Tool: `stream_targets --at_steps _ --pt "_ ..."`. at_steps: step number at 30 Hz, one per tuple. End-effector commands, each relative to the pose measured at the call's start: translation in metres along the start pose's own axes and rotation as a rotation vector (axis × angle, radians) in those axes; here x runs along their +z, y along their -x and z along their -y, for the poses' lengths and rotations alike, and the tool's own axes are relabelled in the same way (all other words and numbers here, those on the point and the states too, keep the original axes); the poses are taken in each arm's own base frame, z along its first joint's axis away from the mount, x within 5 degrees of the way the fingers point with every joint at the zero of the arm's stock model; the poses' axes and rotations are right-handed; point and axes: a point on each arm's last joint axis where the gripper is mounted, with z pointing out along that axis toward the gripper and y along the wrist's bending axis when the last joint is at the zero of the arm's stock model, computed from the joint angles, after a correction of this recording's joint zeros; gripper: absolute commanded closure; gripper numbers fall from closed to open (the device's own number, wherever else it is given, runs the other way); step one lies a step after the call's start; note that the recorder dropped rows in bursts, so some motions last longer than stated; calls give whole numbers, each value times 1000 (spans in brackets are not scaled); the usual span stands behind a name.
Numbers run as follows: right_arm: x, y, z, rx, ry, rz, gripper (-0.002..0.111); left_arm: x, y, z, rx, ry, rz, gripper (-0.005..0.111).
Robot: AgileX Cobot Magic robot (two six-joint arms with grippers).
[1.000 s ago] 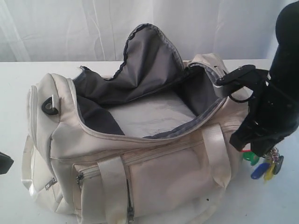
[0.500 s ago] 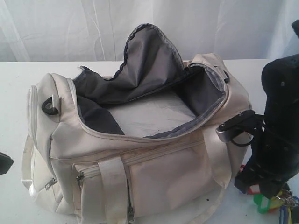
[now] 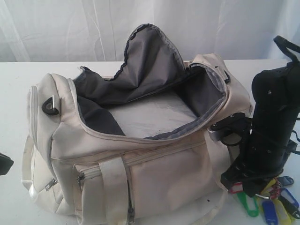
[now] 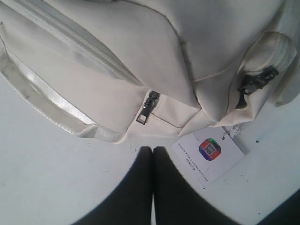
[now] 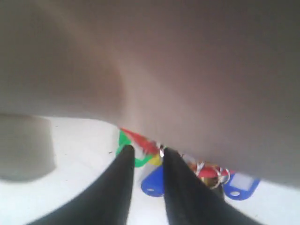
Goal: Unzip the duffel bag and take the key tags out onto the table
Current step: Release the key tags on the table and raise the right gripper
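**Duffel bag** [image 3: 140,154]: cream fabric, lying on the white worktop [image 3: 14,84]. The top zipper is undone and the flap stands up, with the grey lining and a pale base panel showing inside.

**Key tags** [image 3: 267,206]: a red, green, blue and yellow bunch on a metal ring. They lie outside the bag, on the worktop just beside its end on the right of the exterior view.

**Right fingers** [image 5: 117,187]: down over the bunch beside that same end, narrowly parted, with the ring at their tips. Whether they pinch it cannot be told.

**Left fingers** [image 4: 136,187]: pressed together and holding nothing. They hang above the worktop near the bag's opposite end, close to a zipper pull [image 4: 146,107] and a paper hang tag [image 4: 209,152].
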Motion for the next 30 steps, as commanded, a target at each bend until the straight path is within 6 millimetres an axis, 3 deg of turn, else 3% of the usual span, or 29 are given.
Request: stream_targets --at_steps 1,4,9,14,20,24,30 --pt "-7 1 -3 23 38 -27 57 -1 -3 3 -7 -20 -7 107" --pt "-13 2 -2 22 42 -46 44 -1 -3 3 -7 -20 -7 107" --pt "-34 0 -3 20 35 0 47 -1 -3 3 -7 -20 -7 107" --pt "-73 -15 -6 25 10 143 61 -1 -2 3 -7 -20 -6 107" --pt "-123 -47 -11 40 -35 424 108 -1 -1 2 -7 -17 5 107" --pt "-149 -75 -16 75 -63 668 108 -1 0 2 -7 -12 24 107" --pt "-167 -103 -21 73 -98 901 108 -1 5 0 -7 4 76 107"
